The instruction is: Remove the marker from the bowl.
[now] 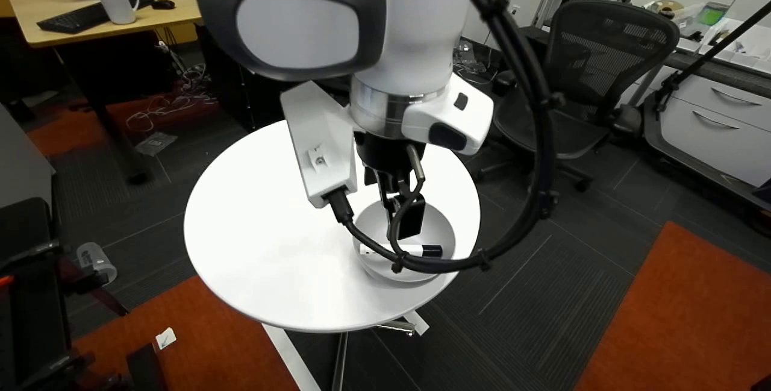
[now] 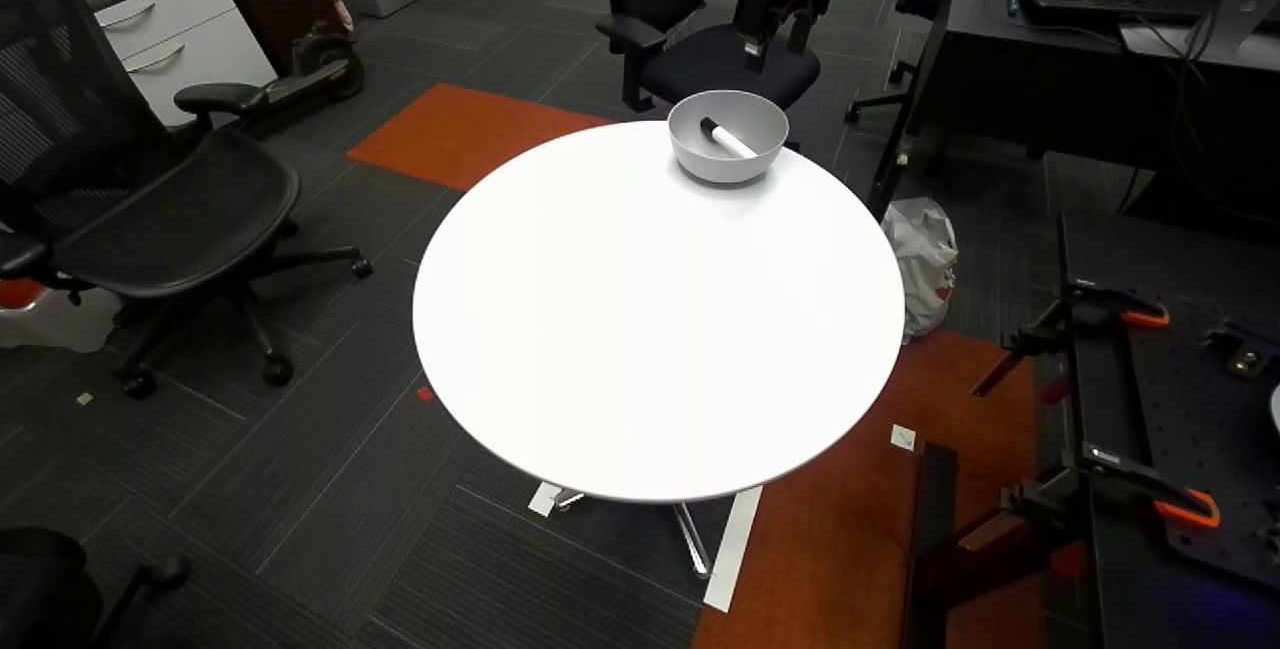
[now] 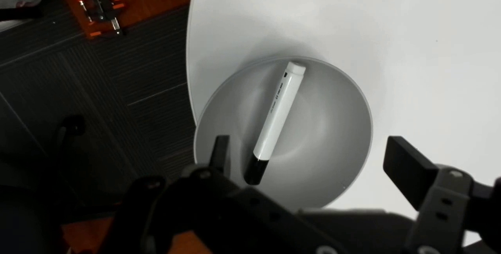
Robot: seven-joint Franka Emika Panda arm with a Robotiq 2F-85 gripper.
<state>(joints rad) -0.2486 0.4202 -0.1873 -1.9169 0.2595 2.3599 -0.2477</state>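
In your wrist view, the slim white pen-like marker (image 3: 277, 117) with its black cap lies inside the round, shallow, smooth grey bowl (image 3: 332, 156), slanting from the upper centre of the frame down to its capped end at the lower centre. Your black two-fingered end effector (image 3: 307, 140) shows along the bottom with its fingers spread wide: one tip stands in front of the bowl's left part, the other well to the right, against the smooth white round counter (image 3: 430, 70) that fills the upper right.

In an exterior view, you see the white-and-grey jointed robot arm (image 1: 415, 29) hanging from the top centre, its thick black cable (image 1: 535, 78) looping across the front of the bowl and partly covering the marker. The end effector is over the bowl, mid-frame; from this angle you cannot tell its spread. At the upper left, a white mug (image 1: 119, 8) with a handle stands on a pale wooden desk (image 1: 54, 3).

In an exterior view, the bowl (image 2: 690, 154) sits near the counter's top edge, right of centre, the marker (image 2: 735, 142) resting in it with the cap toward the upper left. Above, the end effector hangs, dark, before a black office chair (image 2: 715, 71).
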